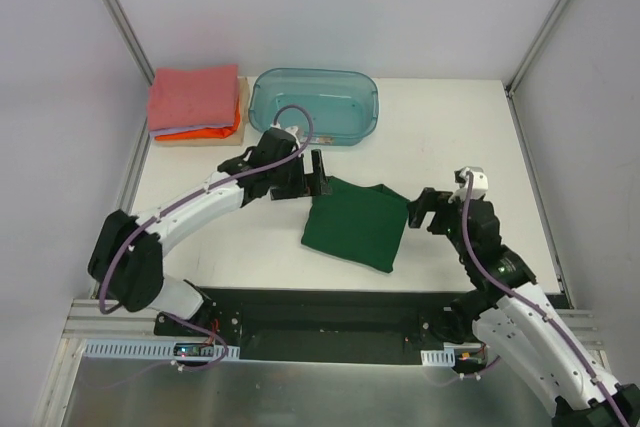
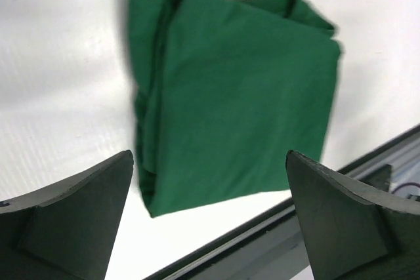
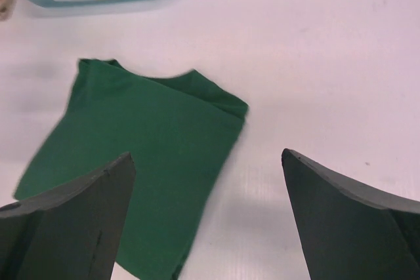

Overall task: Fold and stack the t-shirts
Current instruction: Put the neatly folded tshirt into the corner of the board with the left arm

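1. Centrally on the white bench (image 1: pixel 470 137), towards its near edge, lies the dark green t-shirt (image 1: pixel 357 227). It is folded into a rough square and turned at a slant to the bench's sides.
2. From the left wrist, the green shirt (image 2: pixel 236 96) shows doubled layers along its left side and a bunched corner at the top. It lies flat on the bench, and the dark rail at the bench's edge runs close below it.
3. The left gripper (image 1: pixel 312 175) hovers at the shirt's far left corner. Its jaws are spread wide and grasp nothing, and its own camera shows the shirt between and beyond the two dark fingers (image 2: pixel 79 214).
4. The right gripper (image 1: pixel 420 209) sits just beside the shirt's right corner, also released and empty. From its wrist, the shirt (image 3: pixel 131 162) fills the left half of the view and bare bench shows between the fingers (image 3: pixel 354 214).
5. At the far left corner of the bench stands the stack of folded shirts. The salmon-pink t-shirt (image 1: pixel 193 95) is on top, a thin lavender edge (image 1: pixel 170 131) shows under it, and the orange t-shirt (image 1: pixel 212 132) lies below that. The stack seems to rest on a tan base, though only a sliver shows.
6. The translucent teal bin (image 1: pixel 315 105) stands just right of the stack at the far edge, beyond the green shirt.
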Controlling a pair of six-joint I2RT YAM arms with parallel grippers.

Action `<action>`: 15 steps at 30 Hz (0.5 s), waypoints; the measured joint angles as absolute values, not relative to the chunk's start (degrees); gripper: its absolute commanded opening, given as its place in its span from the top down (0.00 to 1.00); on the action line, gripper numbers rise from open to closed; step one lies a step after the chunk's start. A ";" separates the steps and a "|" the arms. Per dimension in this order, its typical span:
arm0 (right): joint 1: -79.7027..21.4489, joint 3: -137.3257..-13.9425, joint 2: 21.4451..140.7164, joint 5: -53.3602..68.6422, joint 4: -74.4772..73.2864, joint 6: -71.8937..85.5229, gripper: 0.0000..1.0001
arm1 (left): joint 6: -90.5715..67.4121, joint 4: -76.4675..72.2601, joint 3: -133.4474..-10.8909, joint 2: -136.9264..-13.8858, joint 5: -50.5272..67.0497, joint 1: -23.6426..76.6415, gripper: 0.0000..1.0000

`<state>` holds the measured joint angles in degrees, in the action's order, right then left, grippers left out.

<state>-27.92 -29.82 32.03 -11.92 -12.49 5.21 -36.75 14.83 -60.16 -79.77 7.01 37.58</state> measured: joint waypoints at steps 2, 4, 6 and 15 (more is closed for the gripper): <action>-27.92 -26.59 30.24 -13.50 -14.00 5.72 0.04 | -36.47 14.94 -59.37 -83.44 8.67 35.70 0.01; -27.88 -24.91 29.69 -14.15 -14.98 5.98 0.04 | -36.42 14.87 -59.18 -88.23 9.89 34.37 0.01; -27.86 -24.49 30.06 -14.33 -15.81 6.00 0.04 | -36.45 14.46 -59.07 -92.18 10.50 33.98 0.01; -27.81 -25.12 37.60 -14.11 -17.21 5.87 0.04 | -36.80 9.23 -59.99 -101.34 18.22 34.11 0.12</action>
